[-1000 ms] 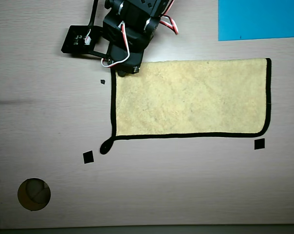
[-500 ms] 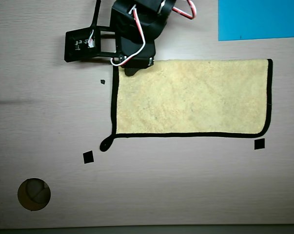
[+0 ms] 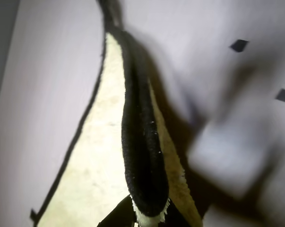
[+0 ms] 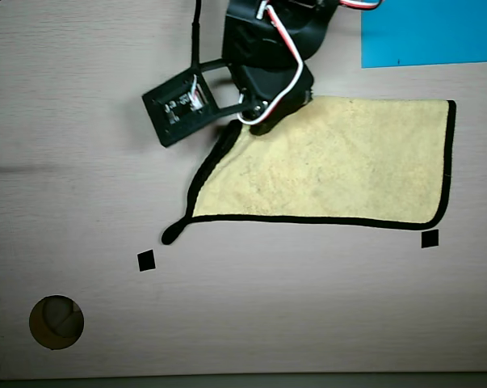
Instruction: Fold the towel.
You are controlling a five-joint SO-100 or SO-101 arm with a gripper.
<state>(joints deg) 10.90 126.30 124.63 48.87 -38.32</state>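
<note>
Overhead view: the gripper is closed on the upper-left corner of the towel, lifting its black-trimmed edge off the table.

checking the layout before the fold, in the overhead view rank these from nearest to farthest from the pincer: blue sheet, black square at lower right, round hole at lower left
Pincer sits at the towel's upper left corner, which it appears to grip.
1. Blue sheet, top right, nearest.
2. Black square, lower right, just below the towel's corner.
3. Round hole, lower left of the table, farthest.
</note>
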